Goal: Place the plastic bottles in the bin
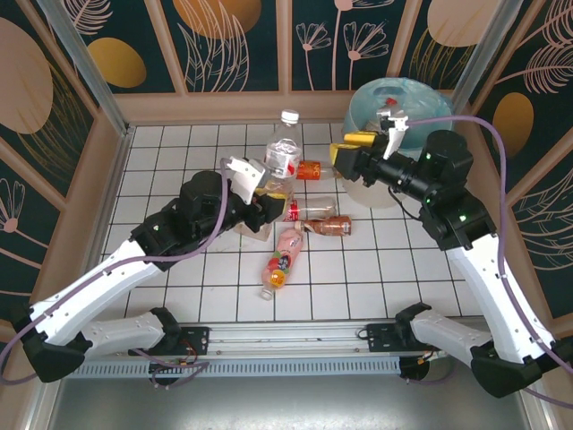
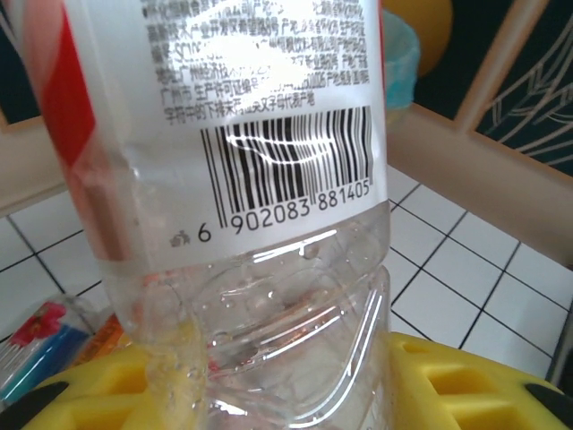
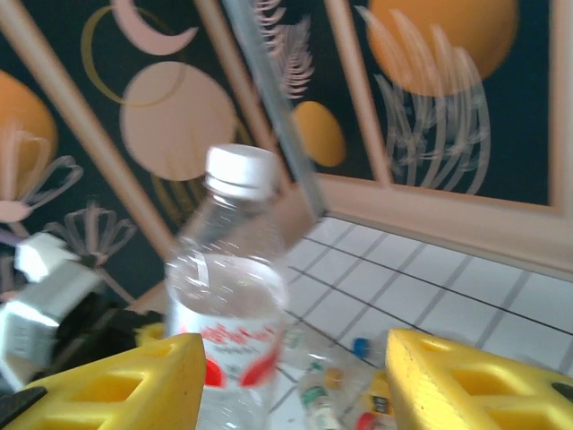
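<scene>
— Which way does the clear plastic bottle with the white cap and red-and-white label [image 1: 285,150] point?
— Long axis upright, cap up, just left of the round cream bin with the blue bag [image 1: 419,90].
— Held?
— Yes. The left pincer [image 1: 269,188] clamps its base, arm stretched toward the bin.
— And the right pincer [image 1: 351,143]?
— Wide and holding nothing, at the bin's left rim, elbow bent, fingers aimed away from the bin.
</scene>
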Tool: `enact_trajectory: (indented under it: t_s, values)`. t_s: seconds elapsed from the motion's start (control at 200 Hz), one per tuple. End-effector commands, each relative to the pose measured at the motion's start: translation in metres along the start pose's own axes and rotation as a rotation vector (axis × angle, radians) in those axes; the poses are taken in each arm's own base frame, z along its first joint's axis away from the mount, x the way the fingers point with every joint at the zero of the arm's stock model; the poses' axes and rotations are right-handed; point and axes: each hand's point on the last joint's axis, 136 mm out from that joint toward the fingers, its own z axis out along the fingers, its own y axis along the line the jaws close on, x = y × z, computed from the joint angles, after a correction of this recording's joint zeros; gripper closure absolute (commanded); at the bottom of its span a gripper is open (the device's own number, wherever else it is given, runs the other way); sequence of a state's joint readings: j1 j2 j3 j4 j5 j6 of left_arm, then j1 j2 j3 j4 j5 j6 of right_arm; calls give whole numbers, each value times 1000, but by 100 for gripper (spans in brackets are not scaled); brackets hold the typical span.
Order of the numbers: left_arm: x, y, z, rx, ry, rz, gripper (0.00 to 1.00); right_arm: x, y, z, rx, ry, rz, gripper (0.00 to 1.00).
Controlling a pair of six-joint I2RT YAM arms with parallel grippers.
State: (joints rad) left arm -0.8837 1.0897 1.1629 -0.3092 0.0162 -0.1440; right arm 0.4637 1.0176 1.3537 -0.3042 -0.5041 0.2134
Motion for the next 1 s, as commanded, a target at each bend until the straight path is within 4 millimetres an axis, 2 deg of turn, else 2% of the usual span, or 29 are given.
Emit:
enact_trajectory:
  t_s: [0.0,0.14,0.37,0.5,0.601,0.856,0.996]
  values:
    - [-4,-11,3,38,-8,82,75,-7,29,0,-165,22,29,44]
    - [4,-16,4,39,28,107,76,-12,35,7,-224,0,27,37]
    - [-1,-24,0,80,26,116,76,-1,29,36,-252,96,47,36]
    - [-4,-31,0,114,19,118,76,5,30,45,-270,108,41,36]
    - [-4,-34,2,136,15,121,76,11,20,52,-227,121,38,37]
    - [2,-33,9,132,37,153,76,6,19,53,-229,87,-5,36]
    - [6,-30,13,119,42,163,75,2,10,49,-193,71,-12,44]
